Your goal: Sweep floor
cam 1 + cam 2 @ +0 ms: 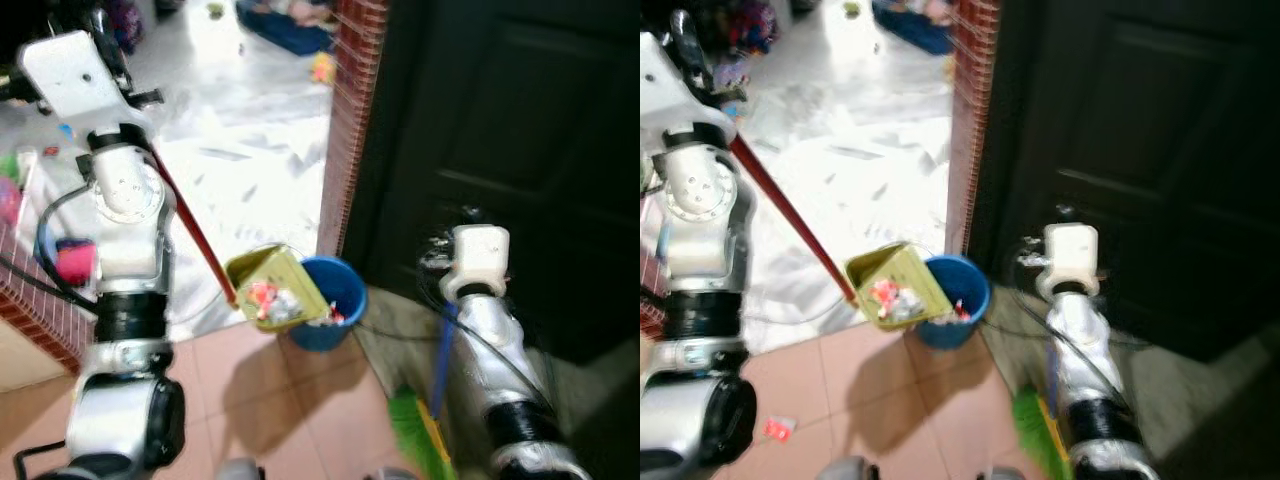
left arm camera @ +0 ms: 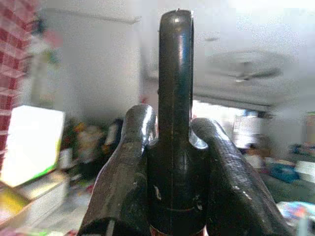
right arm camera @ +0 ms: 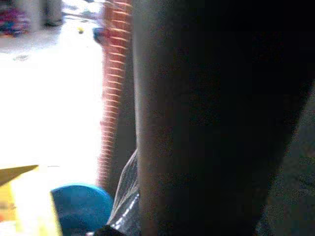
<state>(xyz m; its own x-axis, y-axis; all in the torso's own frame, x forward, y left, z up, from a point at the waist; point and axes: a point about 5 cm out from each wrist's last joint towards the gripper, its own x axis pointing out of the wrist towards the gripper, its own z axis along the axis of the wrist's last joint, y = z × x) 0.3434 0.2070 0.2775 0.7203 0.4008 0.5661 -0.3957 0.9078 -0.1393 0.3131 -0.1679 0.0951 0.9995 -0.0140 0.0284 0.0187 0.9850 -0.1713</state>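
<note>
Left claw [image 2: 172, 162]: raised high on the robot's left, both black fingers [image 2: 123, 172] clamped tight around the dark top end of the long red dustpan handle [image 1: 190, 225]. So it's closed and holding the handle.
Red handle: runs down and away from the left claw, slanting toward the robot's middle, and ends at the pan.
Yellow plastic dustpan [image 1: 275, 287]: hangs at the far low end of that handle, well below the left claw, tilted with its open side over the bucket. There's a clump of red and white litter [image 1: 270, 298] sitting in it.
Round blue plastic bucket [image 1: 335, 305]: on the floor right under and behind the pan's lip, touching or almost touching it, I can't tell which. It's next to the red brick pillar [image 1: 350, 120].
Right claw: honestly can't tell whether it's open or closed. The right wrist view is mostly a big dark blurry shape, with the blue bucket down in a corner.
Right arm [image 1: 480, 300]: held low on the robot's right, in front of the dark door [image 1: 520, 150].
Green-bristled broom with blue stick [image 1: 425, 425]: stands right beside the right arm, bristles down on the floor.
Pink tiled floor [image 1: 290, 400]: one small red scrap [image 1: 778, 430] lies on it near the left arm's lower part.
</note>
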